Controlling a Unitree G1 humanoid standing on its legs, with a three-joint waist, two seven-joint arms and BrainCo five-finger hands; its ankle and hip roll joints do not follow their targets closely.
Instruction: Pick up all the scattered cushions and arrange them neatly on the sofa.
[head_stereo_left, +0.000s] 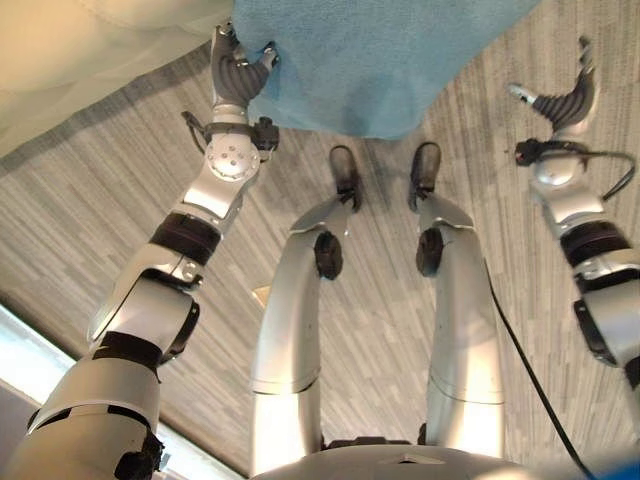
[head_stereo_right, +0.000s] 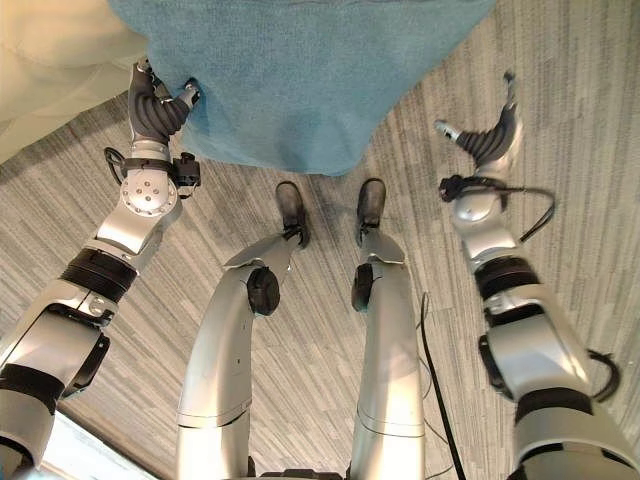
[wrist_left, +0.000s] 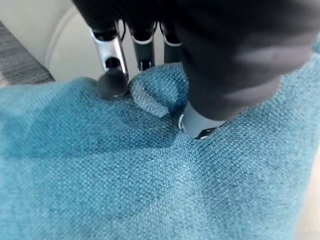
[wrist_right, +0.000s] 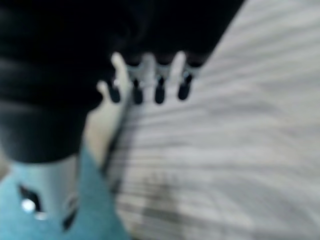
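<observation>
A large blue cushion (head_stereo_left: 380, 60) hangs over the floor in front of me, reaching the top edge of the eye views. My left hand (head_stereo_left: 238, 75) is shut on its left edge; in the left wrist view the fingers (wrist_left: 112, 55) and thumb pinch a fold of the blue weave (wrist_left: 125, 175). My right hand (head_stereo_right: 490, 135) is raised to the right of the cushion, apart from it, with straight fingers (wrist_right: 150, 75) that hold nothing. A corner of the blue cushion (wrist_right: 95, 210) shows beside that hand's thumb.
The cream sofa (head_stereo_left: 80, 60) fills the upper left, right next to my left hand and the cushion's left edge. Grey striped carpet (head_stereo_left: 100, 230) covers the floor below and to the right. A pale strip (head_stereo_left: 30, 350) runs along the lower left.
</observation>
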